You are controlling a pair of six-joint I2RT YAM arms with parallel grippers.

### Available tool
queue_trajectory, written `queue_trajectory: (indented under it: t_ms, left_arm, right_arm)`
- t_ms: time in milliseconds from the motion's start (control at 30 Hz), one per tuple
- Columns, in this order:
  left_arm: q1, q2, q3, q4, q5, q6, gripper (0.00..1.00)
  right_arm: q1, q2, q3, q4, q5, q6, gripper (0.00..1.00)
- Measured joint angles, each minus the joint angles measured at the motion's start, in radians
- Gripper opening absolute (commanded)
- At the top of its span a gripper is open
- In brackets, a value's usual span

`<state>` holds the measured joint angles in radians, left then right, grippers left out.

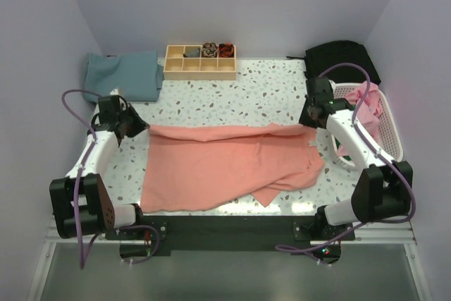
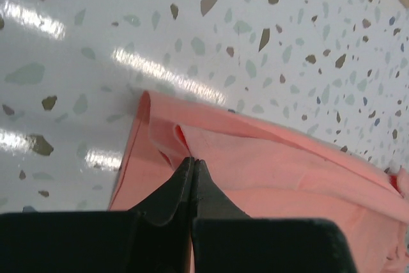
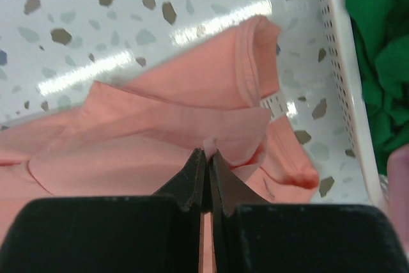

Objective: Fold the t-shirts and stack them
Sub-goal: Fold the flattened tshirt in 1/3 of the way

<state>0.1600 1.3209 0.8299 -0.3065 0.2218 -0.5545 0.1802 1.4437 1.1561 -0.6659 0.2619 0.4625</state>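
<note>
The speckled white table [image 1: 268, 96] carries a salmon t-shirt [image 1: 225, 167] spread across its middle. The shirt lies lengthways from left to right, with its far edge drawn nearly straight between the two arms and its near right part rumpled and folded over.

A white mesh basket [image 1: 391, 139] stands at the right edge, holding pink cloth [image 1: 366, 96] and green cloth [image 3: 377, 62]. A teal shirt [image 1: 127, 75] lies folded in the far left corner, and a black garment [image 1: 342, 58] is heaped in the far right corner. Between them, at the far edge, is a wooden tray [image 1: 199, 65] with compartments, three of which hold small dark items.

The left gripper [image 2: 192, 161] is at the shirt's far left corner. Its fingers are pressed together, pinching a fold of the hem. The right gripper [image 3: 208, 155] is at the far right corner beside the basket, and its fingers are likewise closed tight on a nub of fabric near the collar.

A small white label [image 3: 275, 101] shows at the neckline, but its print is too small to read.
</note>
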Motion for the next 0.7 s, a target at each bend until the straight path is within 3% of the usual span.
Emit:
queue_trajectory:
  t_ms: [333, 400, 433, 467, 533, 700]
  left_arm:
    - [0.002, -0.099, -0.116, -0.129, -0.067, 0.021, 0.00]
    - [0.002, -0.100, -0.117, -0.156, -0.100, 0.024, 0.00]
    - [0.002, -0.100, -0.117, -0.164, -0.111, 0.024, 0.00]
    - [0.002, -0.100, -0.117, -0.175, -0.125, 0.024, 0.24]
    - [0.002, -0.100, -0.117, -0.199, -0.149, 0.029, 0.50]
    - [0.003, -0.094, -0.113, -0.242, -0.190, 0.034, 0.52]
  right_arm:
    - [0.000, -0.103, -0.219, -0.108, -0.009, 0.063, 0.00]
    - [0.000, -0.109, -0.245, -0.135, 0.006, 0.082, 0.10]
    - [0.000, -0.113, -0.252, -0.148, 0.014, 0.089, 0.27]
    - [0.000, -0.116, -0.256, -0.160, 0.021, 0.098, 0.38]
    - [0.000, -0.121, -0.256, -0.178, 0.036, 0.113, 0.71]
    - [0.000, -0.125, -0.248, -0.213, 0.090, 0.112, 0.72]
